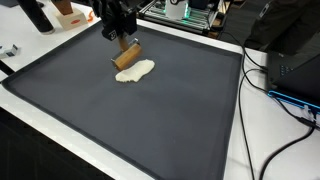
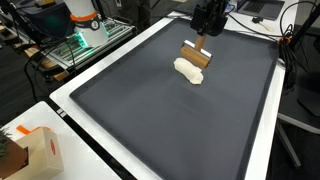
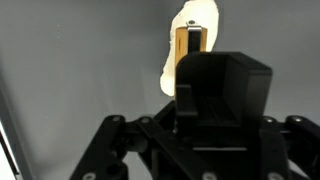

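Note:
A dark grey mat (image 1: 150, 120) covers the table in both exterior views. On its far part lies a flat white blob like dough (image 1: 137, 72) (image 2: 187, 71). My gripper (image 1: 123, 38) (image 2: 203, 34) hangs over it, shut on the handle of a brown wooden roller (image 1: 127, 58) (image 2: 195, 55). The roller rests on or just at the edge of the dough. In the wrist view the roller (image 3: 189, 45) shows against the dough (image 3: 168, 70), and the gripper's own black fingers hide the handle.
A raised rim (image 2: 70, 110) borders the mat. An orange-and-white box (image 2: 35, 150) stands at one near corner. Cables (image 1: 275, 95) and a black device (image 1: 292, 50) lie beside the mat. Lit equipment (image 2: 82, 38) stands behind it.

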Robot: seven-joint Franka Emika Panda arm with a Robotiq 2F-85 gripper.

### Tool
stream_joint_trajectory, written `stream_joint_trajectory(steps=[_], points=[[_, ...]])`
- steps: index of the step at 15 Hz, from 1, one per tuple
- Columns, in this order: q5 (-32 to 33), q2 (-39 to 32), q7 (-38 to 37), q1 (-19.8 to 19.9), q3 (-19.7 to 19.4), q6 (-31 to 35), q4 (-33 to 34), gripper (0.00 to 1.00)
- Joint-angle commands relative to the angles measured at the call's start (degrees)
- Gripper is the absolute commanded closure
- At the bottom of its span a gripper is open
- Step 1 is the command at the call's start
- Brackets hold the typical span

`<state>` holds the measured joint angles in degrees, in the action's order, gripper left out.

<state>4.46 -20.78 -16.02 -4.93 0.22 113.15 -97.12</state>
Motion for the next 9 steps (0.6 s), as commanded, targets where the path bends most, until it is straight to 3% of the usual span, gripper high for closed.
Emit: stream_joint_trajectory(steps=[1,6,7,8,9], points=[[-7.9,3.3,7.4,3.1,1.3,1.5,-3.4,0.81],[-14.4,4.8,14.1,4.9,1.2,0.8,-4.1,0.81],[-11.6,2.3,11.4,3.7,0.5,0.2,-1.3,0.81],[-11.8,2.4,11.7,3.8,0.4,0.1,-1.3,0.56],[-11.7,2.3,11.7,3.8,0.4,0.1,-1.3,0.56]])
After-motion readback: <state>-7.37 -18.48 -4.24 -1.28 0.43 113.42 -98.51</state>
